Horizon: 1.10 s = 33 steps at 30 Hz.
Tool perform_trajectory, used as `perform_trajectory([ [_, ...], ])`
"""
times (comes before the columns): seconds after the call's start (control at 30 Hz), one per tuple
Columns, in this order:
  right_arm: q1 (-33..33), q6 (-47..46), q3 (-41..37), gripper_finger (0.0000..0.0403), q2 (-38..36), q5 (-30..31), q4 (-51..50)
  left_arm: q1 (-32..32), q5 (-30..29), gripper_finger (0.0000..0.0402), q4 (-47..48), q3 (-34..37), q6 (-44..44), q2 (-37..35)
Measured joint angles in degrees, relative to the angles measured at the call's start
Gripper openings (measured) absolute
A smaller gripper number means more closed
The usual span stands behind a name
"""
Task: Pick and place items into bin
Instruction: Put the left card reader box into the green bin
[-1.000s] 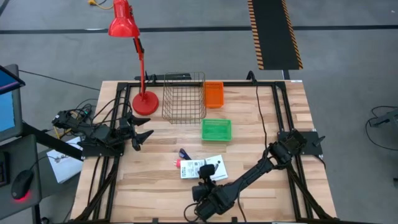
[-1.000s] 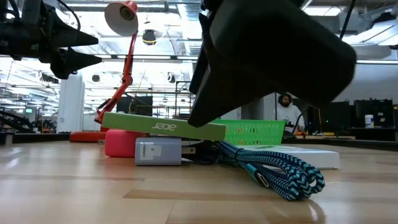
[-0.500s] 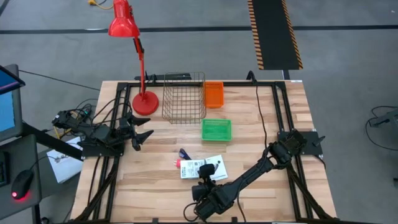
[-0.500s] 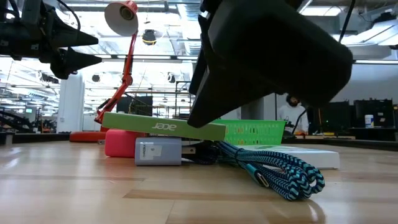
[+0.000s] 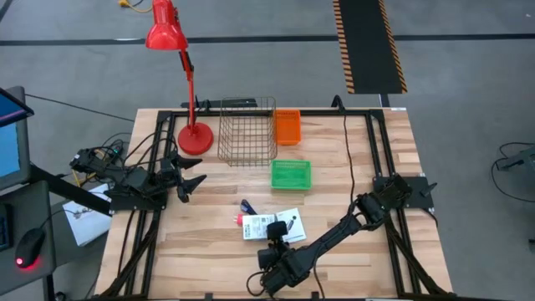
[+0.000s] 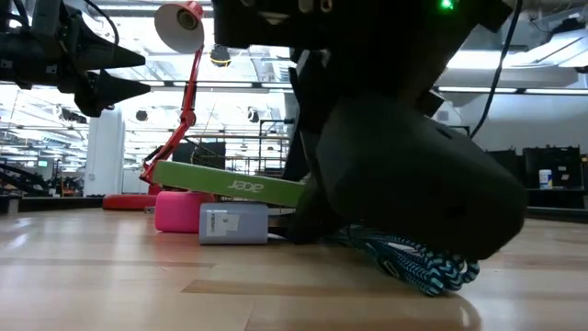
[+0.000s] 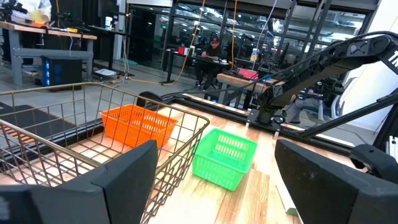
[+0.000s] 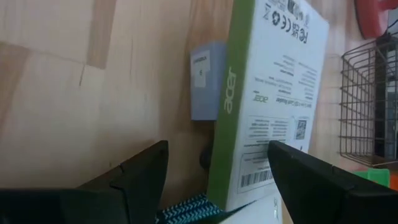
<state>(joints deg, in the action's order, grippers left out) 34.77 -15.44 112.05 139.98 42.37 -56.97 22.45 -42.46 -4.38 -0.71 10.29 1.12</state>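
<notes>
right end effector (image 8: 214,180) | open | straddling white box (image 8: 267,93) edge

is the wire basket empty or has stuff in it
Empty. Seen from above, the wire basket shows only bare table through its mesh, and the white box lies on the table outside it.

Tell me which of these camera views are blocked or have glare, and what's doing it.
Low view: the right end effector fills the middle as a dark, unlit mass, hiding part of the braided cable; ceiling lights burn out bright behind it. Right wrist view: the white box is close and readable, with both dark fingers blocking the bottom edge. High view: even light, soft shadows, nothing blocked.
</notes>
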Motion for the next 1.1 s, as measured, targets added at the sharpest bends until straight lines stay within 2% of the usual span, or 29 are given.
perform_trajectory([
  [0.3, -0.4, 0.0, 0.1, 0.0270, 0.4, 1.8, -0.1, 0.0, 0.0, 0.0314, 0.0, 0.0, 0.0, 0.0],
  [0.43, -0.5, -0.1, 0.1, 0.0270, 0.4, 4.5, -1.0, 0.0, 0.0, 0.0314, 0.0, 0.0, 0.0, 0.0],
  [1.1, -2.3, -1.1, 0.1, 0.0262, 0.4, 5.5, -1.2, 0.0, 0.0, 0.0314, 0.0, 0.0, 0.0, 0.0],
])
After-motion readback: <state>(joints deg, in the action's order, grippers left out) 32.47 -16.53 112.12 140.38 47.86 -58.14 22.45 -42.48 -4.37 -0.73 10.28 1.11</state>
